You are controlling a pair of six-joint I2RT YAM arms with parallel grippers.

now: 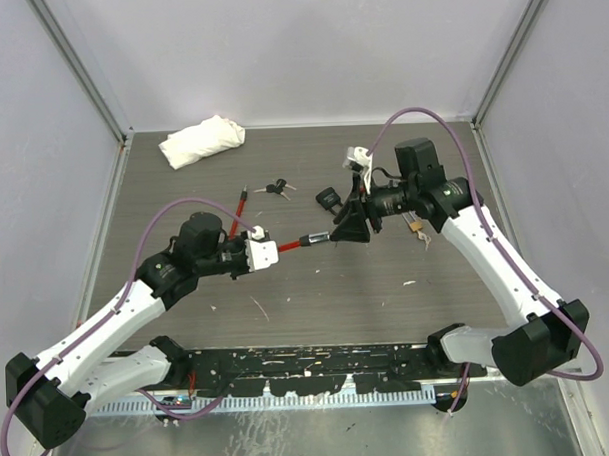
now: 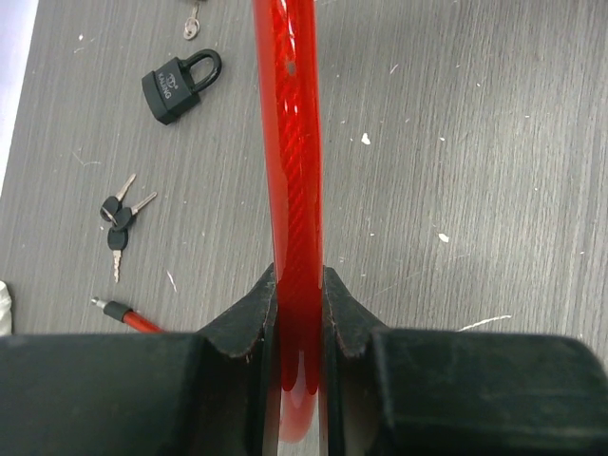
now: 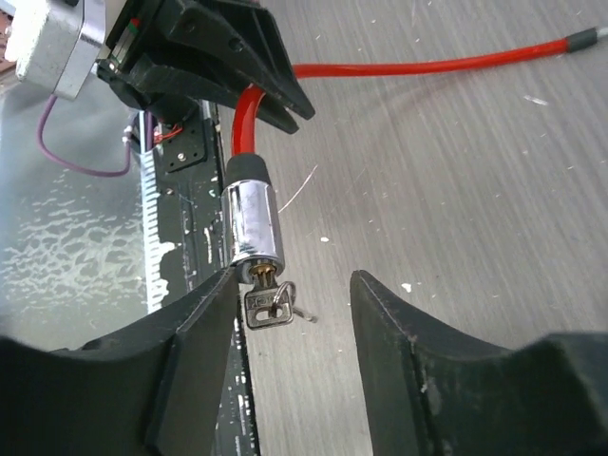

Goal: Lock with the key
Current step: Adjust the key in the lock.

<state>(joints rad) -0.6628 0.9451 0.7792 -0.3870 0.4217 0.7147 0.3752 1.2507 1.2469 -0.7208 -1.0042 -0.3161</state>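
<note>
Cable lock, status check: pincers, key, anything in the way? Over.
Left pincer shut on red cable. Right pincer open, straddling key, not gripping. Key seated in chrome lock barrel. Padlock and loose keys lie off to the side, nothing blocking.

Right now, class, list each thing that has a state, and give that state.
Left gripper: shut on red cable.
Right gripper: open, astride the key.
Key: inserted in lock cylinder.
Red cable: free end unplugged.
Black padlock: shackle closed.
Spare keys: lying loose.
</note>
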